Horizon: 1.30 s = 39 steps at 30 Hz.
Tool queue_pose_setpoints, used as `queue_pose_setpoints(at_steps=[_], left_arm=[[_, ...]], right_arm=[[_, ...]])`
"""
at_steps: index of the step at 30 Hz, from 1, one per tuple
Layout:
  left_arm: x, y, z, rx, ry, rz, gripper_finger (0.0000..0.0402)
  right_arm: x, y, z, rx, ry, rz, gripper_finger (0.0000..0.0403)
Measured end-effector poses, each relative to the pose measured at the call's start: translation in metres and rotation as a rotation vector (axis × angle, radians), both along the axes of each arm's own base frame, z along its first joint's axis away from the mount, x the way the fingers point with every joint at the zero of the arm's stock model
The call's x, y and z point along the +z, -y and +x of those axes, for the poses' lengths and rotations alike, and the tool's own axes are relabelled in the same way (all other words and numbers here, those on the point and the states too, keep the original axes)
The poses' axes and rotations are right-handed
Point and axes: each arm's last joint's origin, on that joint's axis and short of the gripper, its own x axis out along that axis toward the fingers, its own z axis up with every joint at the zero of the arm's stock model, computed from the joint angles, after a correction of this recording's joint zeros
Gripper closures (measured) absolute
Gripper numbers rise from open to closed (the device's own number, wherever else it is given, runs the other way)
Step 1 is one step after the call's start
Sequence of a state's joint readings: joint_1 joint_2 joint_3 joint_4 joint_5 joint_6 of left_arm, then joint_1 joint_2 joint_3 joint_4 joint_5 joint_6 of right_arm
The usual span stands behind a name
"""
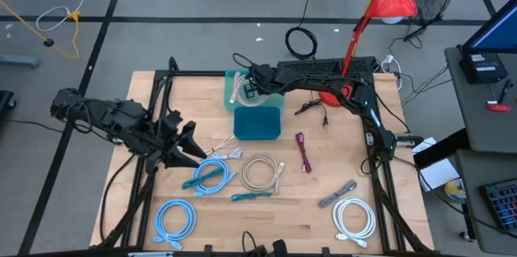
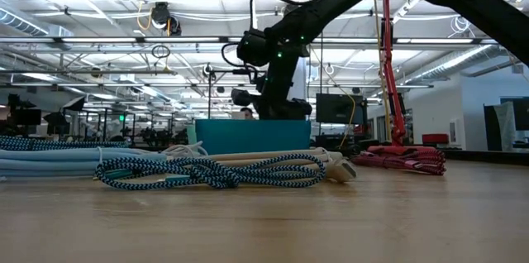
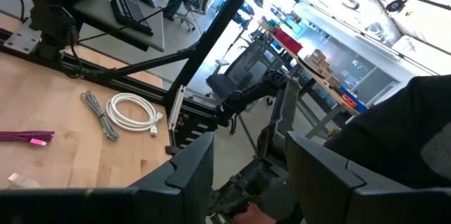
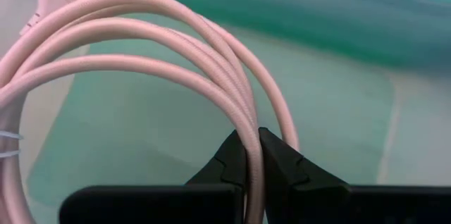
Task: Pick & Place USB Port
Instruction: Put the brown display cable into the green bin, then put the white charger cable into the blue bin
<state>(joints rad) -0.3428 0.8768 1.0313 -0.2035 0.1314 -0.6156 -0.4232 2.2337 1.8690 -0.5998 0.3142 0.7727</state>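
Note:
A pale pink coiled USB cable sits at the light teal bin near the table's far edge. My right gripper reaches into that bin from the right and is shut on the coil. In the low view it stands above the darker teal box. My left gripper waits open near the table's left side and holds nothing. It hovers just left of a small white cable. My right gripper pinches one side of the pale pink coil, a few strands together, between its two fingertips. The fingers lie across the strands. The rest of the coil spreads ahead of the fingers over the bin's floor; whether it rests there I cannot tell.
Several other coiled cables lie on the wooden table: a blue braided one, a beige one, a light blue one, a white one, a grey one and a magenta one. A red lamp stands at the far right.

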Motion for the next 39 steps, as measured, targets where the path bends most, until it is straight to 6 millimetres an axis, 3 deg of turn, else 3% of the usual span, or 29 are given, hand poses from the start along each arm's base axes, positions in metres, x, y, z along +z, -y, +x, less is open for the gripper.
queue_pose_setpoints(at_steps=[15, 34, 39], left_arm=[[0.0, 0.0, 0.0, -0.008, -0.007, -0.012, 0.0222], [0.0, 0.003, -0.001, -0.021, 0.003, 0.004, 0.0222], [0.0, 0.004, -0.002, -0.025, 0.006, 0.009, 0.0222]], right_arm=[[0.002, 0.002, 0.004, 0.009, 0.064, 0.007, 0.0386], [0.002, 0.002, 0.005, 0.078, 0.082, 0.054, 0.0264], [0.006, 0.002, 0.011, 0.139, 0.182, 0.104, 0.0243]])
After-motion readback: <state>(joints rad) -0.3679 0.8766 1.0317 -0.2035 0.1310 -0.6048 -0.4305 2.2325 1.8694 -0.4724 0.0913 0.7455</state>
